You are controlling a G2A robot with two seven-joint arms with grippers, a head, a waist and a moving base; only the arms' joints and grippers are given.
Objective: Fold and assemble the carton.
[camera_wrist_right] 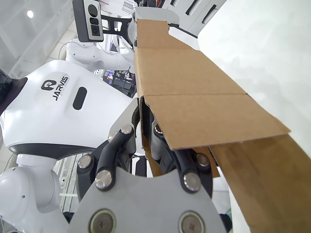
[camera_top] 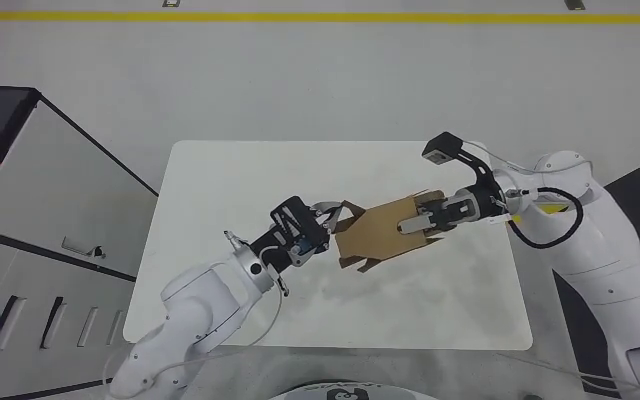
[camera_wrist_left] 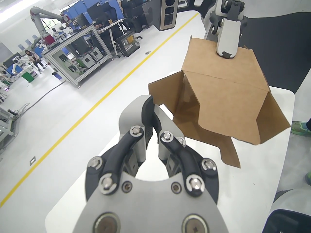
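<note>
Right gripper (camera_wrist_right: 145, 112) fingers clamped narrow on the edge of a panel at one end of the carton (camera_wrist_right: 189, 78), cardboard wedged between the pads. Same grip seen from the left wrist: right gripper (camera_wrist_left: 227, 49) with one finger lying over the carton's upper panel at its far end. Carton (camera_top: 380, 235) plain brown, partly opened into a tube, lying on its side and slanted between the two arms over the middle-right of the table (camera_top: 250, 200). Open end with loose flaps splayed outward faces the left gripper (camera_top: 325, 213); the opposite end is in the right gripper (camera_top: 412, 226). Carton (camera_wrist_left: 226, 93) looks raised off the tabletop, one flap hanging low; can't tell if that flap touches the surface. Left gripper (camera_wrist_left: 152, 103) fingers closed together, tips right at the edge of the nearest flap; can't tell if any cardboard is pinched. Table (camera_wrist_left: 243, 195) white with rounded corners, and it sits close beside the long side of the carton in the right wrist view (camera_wrist_right: 255, 25). Grey cabinet (camera_top: 60, 200) off the table's left side. Yellow floor line (camera_top: 320, 17) runs past the far edge and also shows from the left wrist (camera_wrist_left: 97, 105), with a metal-frame workbench (camera_wrist_left: 73, 56) beyond it.
</note>
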